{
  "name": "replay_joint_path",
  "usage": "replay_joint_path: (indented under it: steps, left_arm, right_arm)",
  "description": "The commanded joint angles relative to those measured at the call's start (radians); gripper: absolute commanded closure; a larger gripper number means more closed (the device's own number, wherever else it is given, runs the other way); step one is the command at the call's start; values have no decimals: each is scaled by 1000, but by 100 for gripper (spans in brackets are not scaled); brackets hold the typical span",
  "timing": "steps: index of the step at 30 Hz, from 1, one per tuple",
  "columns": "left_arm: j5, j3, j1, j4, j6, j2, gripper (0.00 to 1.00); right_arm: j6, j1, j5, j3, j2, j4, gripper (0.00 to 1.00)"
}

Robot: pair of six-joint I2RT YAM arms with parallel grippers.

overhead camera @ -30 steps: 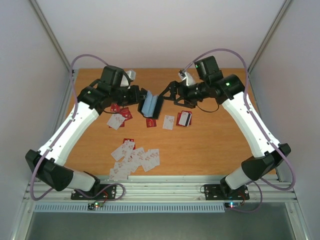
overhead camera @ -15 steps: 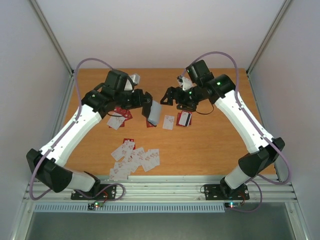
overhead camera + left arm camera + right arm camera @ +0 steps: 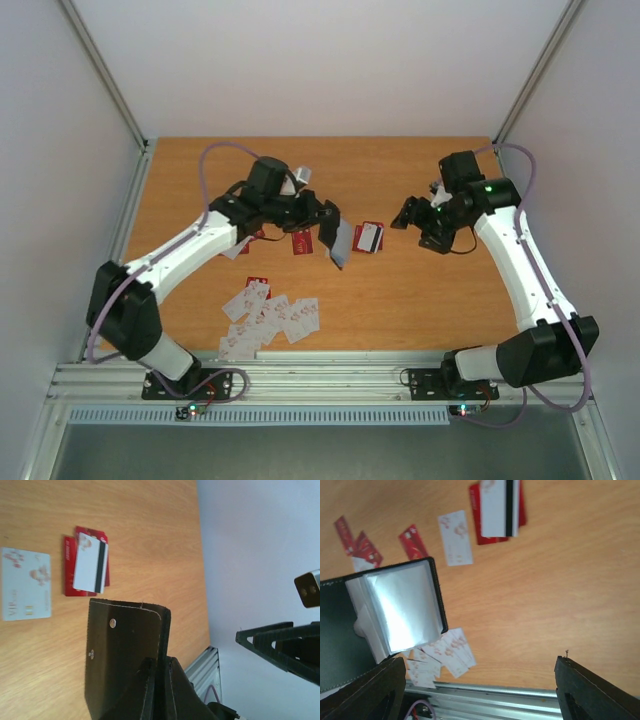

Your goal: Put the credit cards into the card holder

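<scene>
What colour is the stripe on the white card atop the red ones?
Black stripe, clearest in the left wrist view.

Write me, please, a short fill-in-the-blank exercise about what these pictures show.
1. The left gripper is shut on the black ____.
2. The right gripper is ____ and holds nothing.
3. The biggest heap of credit cards lies on the table nearest the ____ arm's base.
Missing words: card holder; open; left.

Left arm point(image 3: 195, 245) stretches toward the desk's centre, left gripper point(image 3: 322, 216) clamped on the card holder point(image 3: 338, 245); right arm point(image 3: 520, 262) bends inward, right gripper point(image 3: 407, 215) spread wide, empty.
</scene>
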Motion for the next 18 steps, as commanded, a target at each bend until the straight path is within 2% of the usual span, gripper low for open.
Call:
replay_joint_path:
  steps: [1,6,11,15,18]
  left_arm:
    - [56,-6,-60,237,-145,102,100]
    - [77,-20,-125,435,-294,216,100]
    - [86,-155,-130,662,-453,310,99]
    - [128,-250,-132,786,-530,390,91]
    - [123,-307,-131,788,-526,390,83]
  right_arm:
    - [-8,-27,80,-41,-56,-73,18]
    - [-4,-45,167,-88,-87,-111,18]
    - [-3,-57,137,-181,-109,-78,20]
    - [-1,-58,66,-247,-105,-29,26]
    - [7,-58,19,-287,-99,7,29]
